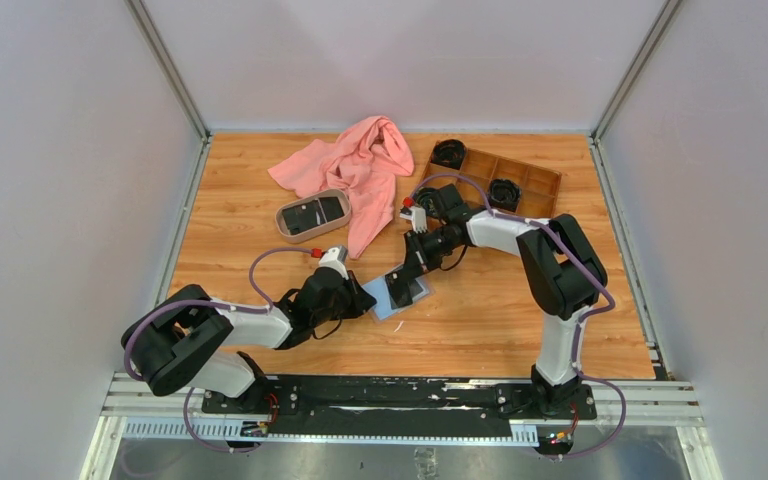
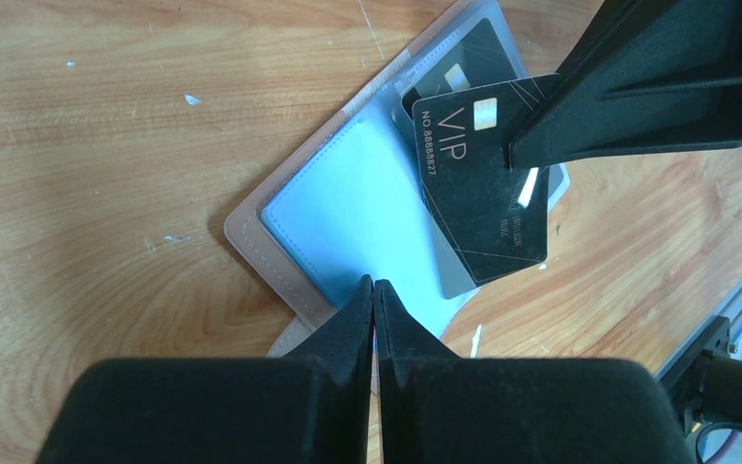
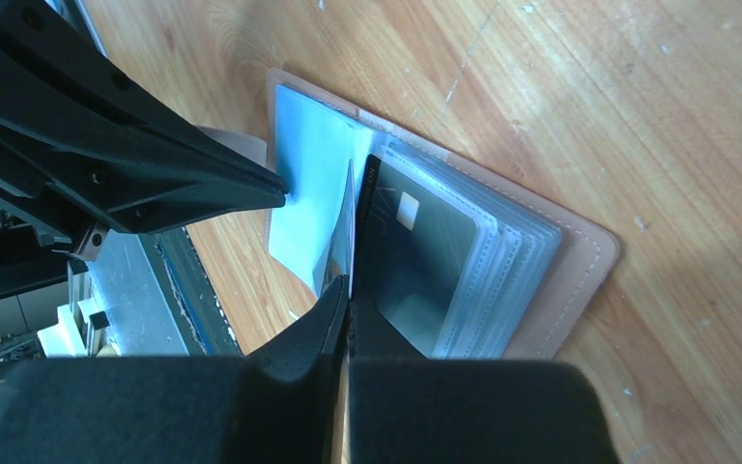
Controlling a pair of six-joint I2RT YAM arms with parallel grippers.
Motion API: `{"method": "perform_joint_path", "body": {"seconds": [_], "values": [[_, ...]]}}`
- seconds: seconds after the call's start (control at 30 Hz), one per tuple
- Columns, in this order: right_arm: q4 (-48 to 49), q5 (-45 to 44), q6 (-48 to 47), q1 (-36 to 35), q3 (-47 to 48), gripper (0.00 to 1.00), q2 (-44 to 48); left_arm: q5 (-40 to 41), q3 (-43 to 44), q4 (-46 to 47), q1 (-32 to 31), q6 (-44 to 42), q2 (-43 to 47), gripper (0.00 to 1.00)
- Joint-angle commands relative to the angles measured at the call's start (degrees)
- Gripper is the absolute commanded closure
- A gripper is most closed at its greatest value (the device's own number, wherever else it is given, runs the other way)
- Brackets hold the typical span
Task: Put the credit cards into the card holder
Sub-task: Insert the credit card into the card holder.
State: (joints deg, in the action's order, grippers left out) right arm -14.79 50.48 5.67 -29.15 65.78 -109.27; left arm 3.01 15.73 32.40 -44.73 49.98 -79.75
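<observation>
The card holder [image 1: 392,300] lies open on the table, its tan rim [image 3: 580,275] and grey-blue lining [image 2: 338,217] showing. My left gripper [image 2: 375,286] is shut and empty, its tips pressing on the lining of the left page. My right gripper [image 3: 348,286] is shut on a black credit card marked VIP [image 2: 483,193]. That card stands on edge over the clear sleeves [image 3: 507,261], and I cannot tell whether it is inside one. Another dark card [image 2: 464,63] sits in a sleeve behind it. More dark cards lie in the oval tray [image 1: 313,214].
A pink cloth [image 1: 358,165] lies at the back, overlapping the tray's right side. A brown wooden compartment box [image 1: 520,180] with black items stands at the back right. The metal rail [image 1: 400,400] runs along the near edge.
</observation>
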Motion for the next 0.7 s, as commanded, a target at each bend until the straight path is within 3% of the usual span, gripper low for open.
{"method": "perform_joint_path", "body": {"seconds": [0.0, 0.3, 0.67], "values": [[-5.7, -5.7, -1.3, -0.9, 1.7, 1.00, -1.3, 1.0, -0.9, -2.1, 0.7, -0.5, -0.6, 1.00], [-12.3, -8.6, -2.0, -3.5, 6.2, 0.98, -5.2, 0.6, -0.7, -2.1, 0.8, -0.7, -0.9, 1.00], [-13.5, -10.9, -0.5, -4.4, 8.2, 0.94, -6.8, 0.5, -0.7, -2.1, 0.9, -0.7, -1.1, 1.00]]}}
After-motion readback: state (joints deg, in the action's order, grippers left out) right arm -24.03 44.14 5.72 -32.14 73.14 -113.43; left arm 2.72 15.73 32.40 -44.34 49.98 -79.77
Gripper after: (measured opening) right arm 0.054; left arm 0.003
